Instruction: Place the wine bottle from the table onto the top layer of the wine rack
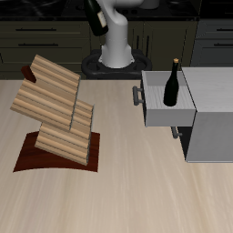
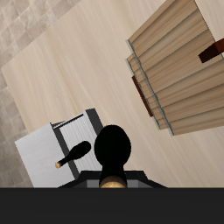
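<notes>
a look-alike dark bottle [image 1: 173, 81] stands upright in the open drawer of the grey box-like cabinet [image 1: 205, 114], while the claw [image 2: 110, 182] grips the slim near-black wine bottle [image 2: 113, 150] high above the pale plank table [image 1: 127, 196], neck upward, beside the light-wood ridged wine rack [image 1: 55, 109].

The table [image 1: 118, 200] was pale matt wood planks; the wine rack [image 1: 56, 114] ridged light wood on a smooth reddish-brown base

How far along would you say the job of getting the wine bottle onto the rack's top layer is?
Done: the wine bottle is off the table, raised high toward the back. In hand: it is carried in the air, not yet over the wine rack. Left: bring it across and set it on the top layer, which holds nothing. The other dark bottle stands in the open drawer of the grey cabinet.
</notes>
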{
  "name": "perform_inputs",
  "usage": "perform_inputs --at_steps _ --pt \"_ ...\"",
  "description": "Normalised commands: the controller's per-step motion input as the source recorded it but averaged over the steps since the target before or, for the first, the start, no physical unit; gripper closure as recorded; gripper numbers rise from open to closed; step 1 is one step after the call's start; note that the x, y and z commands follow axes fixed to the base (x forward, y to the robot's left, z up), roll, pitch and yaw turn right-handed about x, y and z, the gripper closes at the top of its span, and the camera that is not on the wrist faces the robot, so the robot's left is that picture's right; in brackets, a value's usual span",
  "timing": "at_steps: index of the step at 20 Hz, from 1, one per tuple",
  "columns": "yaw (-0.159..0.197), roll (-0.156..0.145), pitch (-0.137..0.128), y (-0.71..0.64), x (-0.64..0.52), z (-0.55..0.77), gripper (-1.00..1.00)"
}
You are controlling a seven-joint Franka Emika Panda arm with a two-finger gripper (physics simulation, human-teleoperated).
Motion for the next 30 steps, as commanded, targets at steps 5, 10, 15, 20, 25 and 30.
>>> perform_inputs --at_steps 5,10,15,20,25,30 --pt "-0.055 0.070 0.043 -0.08 0.06 0.09 1.00" --pt "-0.037 0.035 0.021 -0.07 0.04 0.05 1.00" --pt "-0.069 -0.010 0.069 -0.12 0.13 -0.07 1.00" --pt "-0.043 -0.015 -0.005 -0.16 0.08 0.12 1.00" --pt "-0.043 -0.042 -0.006 -0.21 0.10 0.14 1.00" --pt "0.001 -0.062 0.005 -0.18 0.09 0.07 1.00"
